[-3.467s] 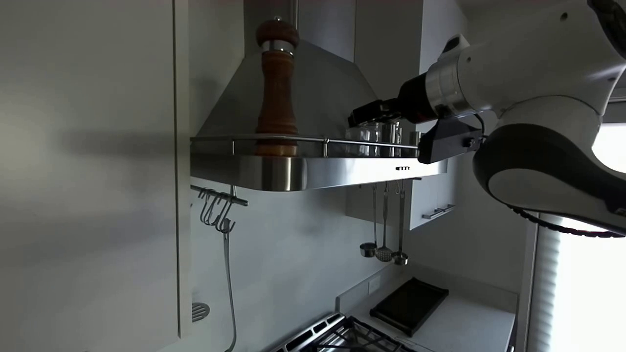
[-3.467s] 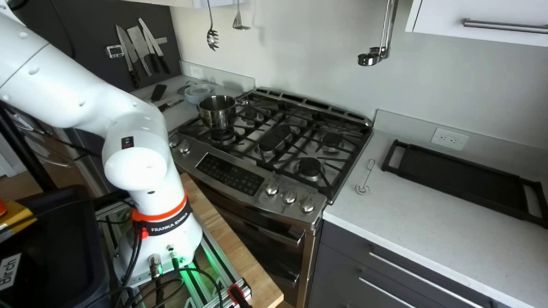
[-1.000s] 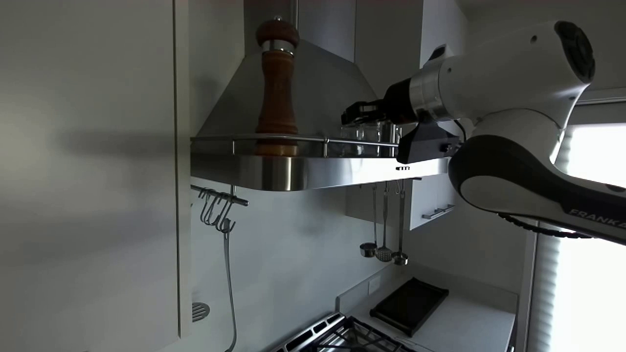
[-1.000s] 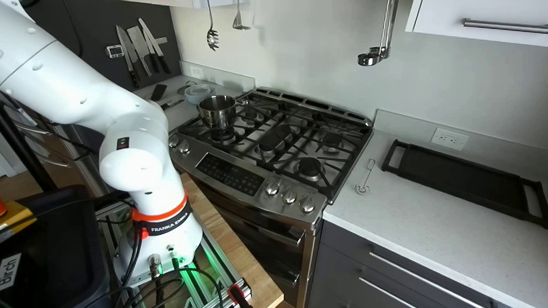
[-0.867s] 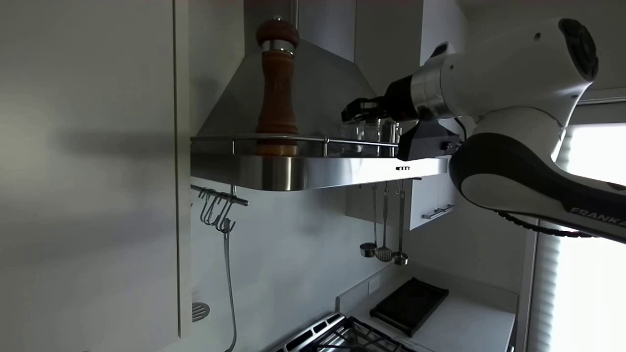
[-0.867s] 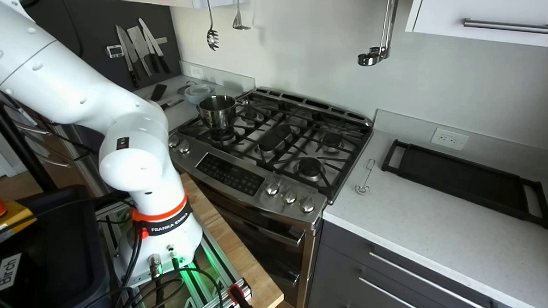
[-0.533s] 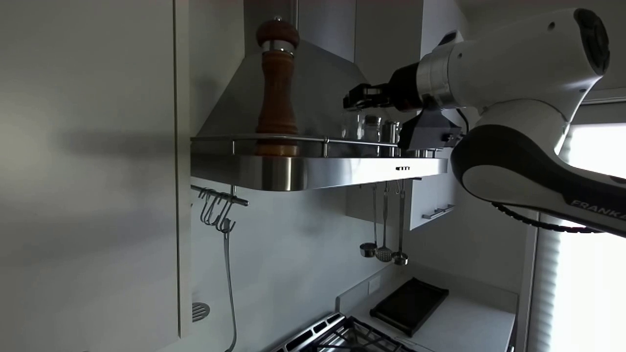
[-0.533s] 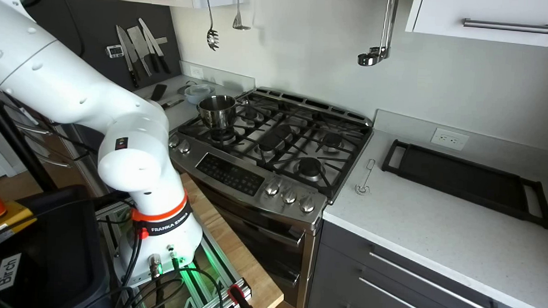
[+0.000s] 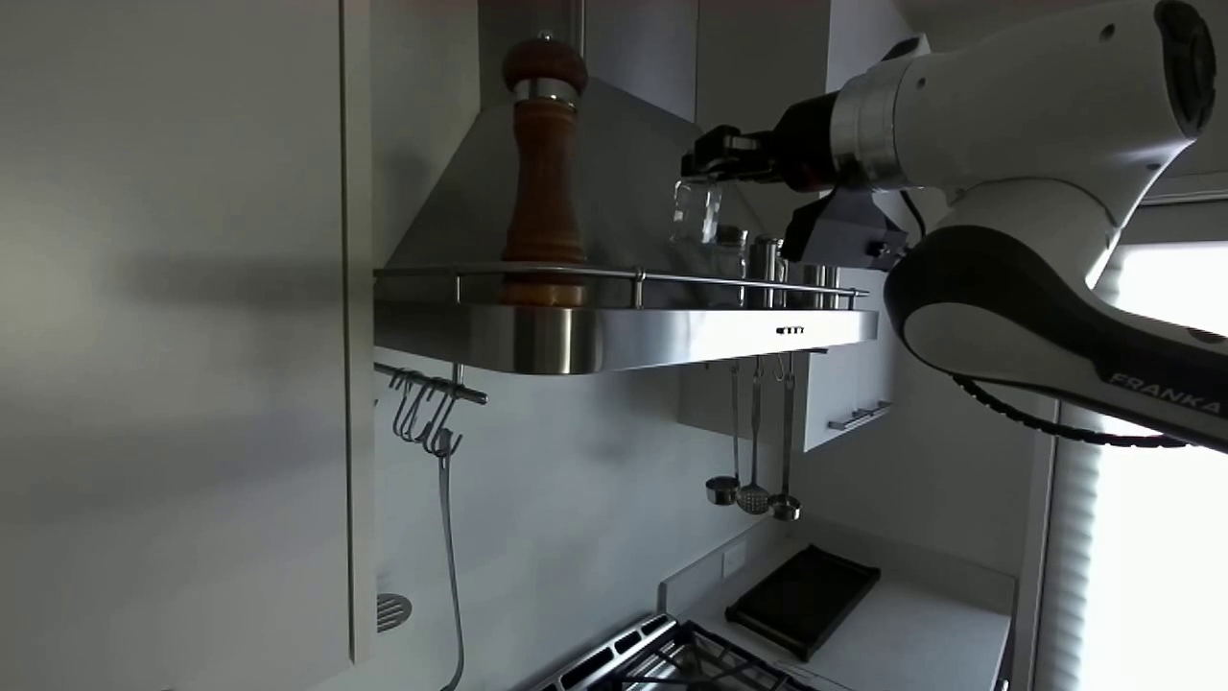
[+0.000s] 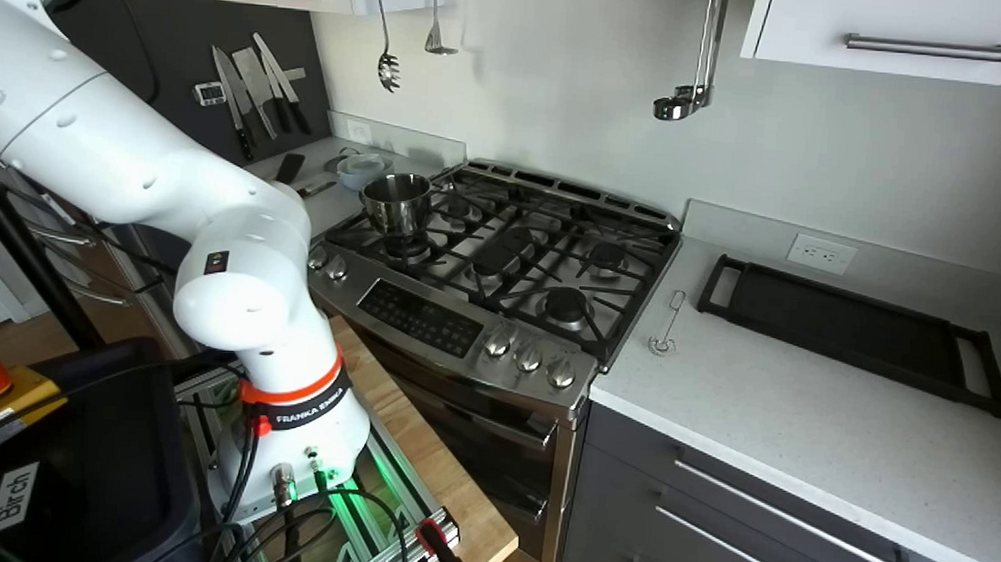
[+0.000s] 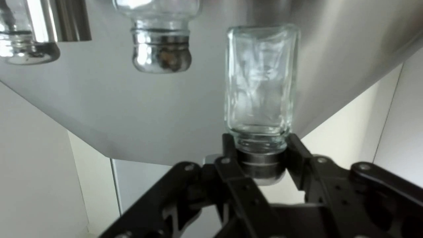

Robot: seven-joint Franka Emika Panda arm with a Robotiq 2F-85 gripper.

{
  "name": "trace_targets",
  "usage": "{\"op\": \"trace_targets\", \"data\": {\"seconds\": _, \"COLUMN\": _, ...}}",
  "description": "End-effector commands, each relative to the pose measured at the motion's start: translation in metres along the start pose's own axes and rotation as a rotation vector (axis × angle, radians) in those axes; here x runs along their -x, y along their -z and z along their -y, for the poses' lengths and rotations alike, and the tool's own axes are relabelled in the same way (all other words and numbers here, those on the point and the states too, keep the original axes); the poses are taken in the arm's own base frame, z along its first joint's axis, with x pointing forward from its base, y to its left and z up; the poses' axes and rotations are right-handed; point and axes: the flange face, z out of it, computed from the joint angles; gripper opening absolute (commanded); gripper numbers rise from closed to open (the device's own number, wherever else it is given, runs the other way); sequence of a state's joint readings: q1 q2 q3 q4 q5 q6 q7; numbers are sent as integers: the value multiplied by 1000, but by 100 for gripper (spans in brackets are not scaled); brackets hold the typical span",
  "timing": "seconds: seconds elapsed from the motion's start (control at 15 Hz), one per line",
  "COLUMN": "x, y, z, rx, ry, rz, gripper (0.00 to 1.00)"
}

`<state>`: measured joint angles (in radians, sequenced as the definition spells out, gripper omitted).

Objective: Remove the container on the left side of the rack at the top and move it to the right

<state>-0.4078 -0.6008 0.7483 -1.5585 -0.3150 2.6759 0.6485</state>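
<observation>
Above hood rail [image 9: 710, 280], glass jar [image 9: 696, 211] hangs cap-up below gripper [image 11: 261, 148], metal cap [image 11: 261, 162] pinched between fingers [image 11: 229, 148], body jutting past them in wrist view.

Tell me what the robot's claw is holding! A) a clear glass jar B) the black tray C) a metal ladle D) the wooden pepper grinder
A: in the wrist view, the claw grips the clear glass jar at the end with the shiny cap.
</observation>
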Motion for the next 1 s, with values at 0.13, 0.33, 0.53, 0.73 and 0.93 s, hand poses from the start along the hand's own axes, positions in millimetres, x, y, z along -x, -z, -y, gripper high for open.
{"op": "trace_targets", "data": {"seconds": 0.13, "x": -15, "y": 5, "z": -3, "rx": 19, "ry": -25, "rz": -77, "gripper": 16}}
{"op": "trace_targets", "data": {"seconds": 0.33, "x": -25, "y": 7, "z": -9, "rx": 38, "ry": -24, "rz": -118, "gripper": 16}}
{"op": "trace_targets", "data": {"seconds": 0.53, "x": -34, "y": 7, "z": -19, "rx": 73, "ry": -22, "rz": -160, "gripper": 16}}
{"op": "trace_targets", "data": {"seconds": 0.73, "x": -38, "y": 0, "z": -35, "rx": 135, "ry": -21, "rz": -176, "gripper": 16}}
{"op": "trace_targets", "data": {"seconds": 0.93, "x": -40, "y": -5, "z": -53, "rx": 191, "ry": -24, "rz": -191, "gripper": 16}}
